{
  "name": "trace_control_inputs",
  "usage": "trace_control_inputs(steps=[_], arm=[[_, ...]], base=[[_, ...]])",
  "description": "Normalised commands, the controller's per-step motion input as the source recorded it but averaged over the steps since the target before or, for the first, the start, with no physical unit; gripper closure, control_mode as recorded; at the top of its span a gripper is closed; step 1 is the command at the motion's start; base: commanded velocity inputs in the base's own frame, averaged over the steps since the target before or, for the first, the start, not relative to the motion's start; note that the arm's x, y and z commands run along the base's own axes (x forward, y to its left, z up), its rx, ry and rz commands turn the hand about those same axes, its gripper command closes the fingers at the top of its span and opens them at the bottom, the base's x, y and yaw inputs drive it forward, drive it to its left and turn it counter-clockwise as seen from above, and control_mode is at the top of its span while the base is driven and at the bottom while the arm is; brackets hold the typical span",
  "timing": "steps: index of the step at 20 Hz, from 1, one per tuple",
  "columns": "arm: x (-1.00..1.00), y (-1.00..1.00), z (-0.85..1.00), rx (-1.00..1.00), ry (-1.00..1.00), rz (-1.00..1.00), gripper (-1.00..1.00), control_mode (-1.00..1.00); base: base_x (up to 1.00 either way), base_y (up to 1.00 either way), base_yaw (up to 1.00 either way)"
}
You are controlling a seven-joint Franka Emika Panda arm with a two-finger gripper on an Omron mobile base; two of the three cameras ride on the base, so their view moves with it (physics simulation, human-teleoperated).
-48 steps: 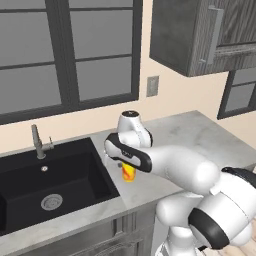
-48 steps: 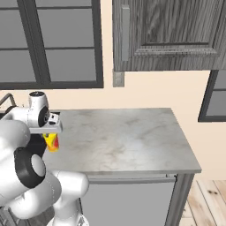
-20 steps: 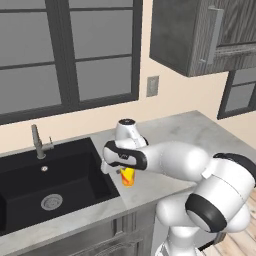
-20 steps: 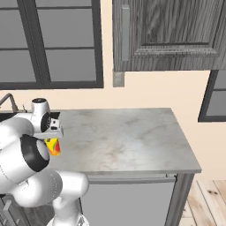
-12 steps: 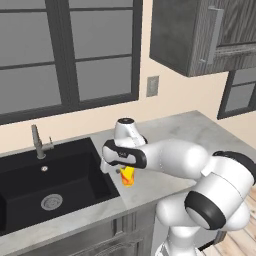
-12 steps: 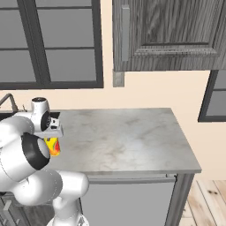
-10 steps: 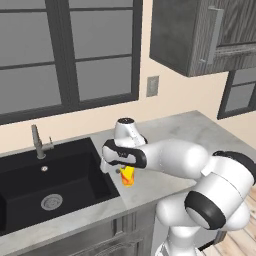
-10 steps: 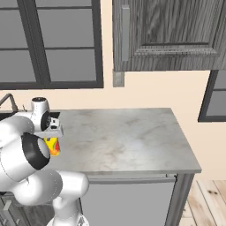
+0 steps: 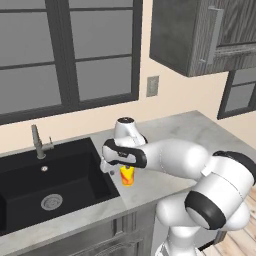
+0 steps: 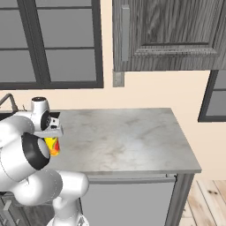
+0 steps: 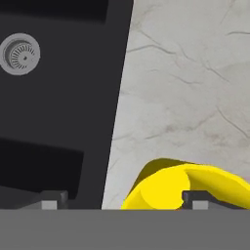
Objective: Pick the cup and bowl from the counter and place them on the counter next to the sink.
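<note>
while the arm bends low over the counter point(image 9: 200, 131), one yellow cup point(image 9: 127, 175) stands upright on the stone just beside the right edge of the single black sink point(image 9: 47, 175), close to the counter's front edge. the gripper point(image 9: 120, 167) hangs directly over the cup, and in the hand view its two dark finger tips point(image 11: 196, 198) stand wide apart, one over the sink's rim and one against the cup's yellow body point(image 11: 180, 188), so the jaws are spread and released rather than clamped on it. one round metal drain point(image 11: 19, 53) sits in the basin floor, and one slim grey faucet point(image 9: 38, 143) rises at the sink's back edge. from the right base view the cup point(image 10: 53, 145) shows a red-orange mark low on its side, near the counter's left end. one wall outlet point(image 9: 152, 86) sits above the counter's back edge, and one dark upper cabinet point(image 10: 167, 33) hangs over the counter.
</note>
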Motion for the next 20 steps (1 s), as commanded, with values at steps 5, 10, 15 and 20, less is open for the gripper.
trace_control_inputs(steps=[5, 10, 15, 20], arm=[[-0.12, 0.00, 0.00, 0.01, -0.01, 0.00, -1.00, -1.00], [-0.13, 0.00, 0.04, 0.00, 0.00, 0.00, -1.00, -1.00], [-0.10, 0.00, 0.08, 0.00, 0.00, 0.00, -1.00, -1.00], [0.04, 0.00, 0.19, 0.00, 0.00, 0.00, -1.00, -1.00]], base=[[0.00, 0.00, 0.00], [0.00, 0.00, 0.00], [0.00, 0.00, 0.00], [0.00, 0.00, 0.00]])
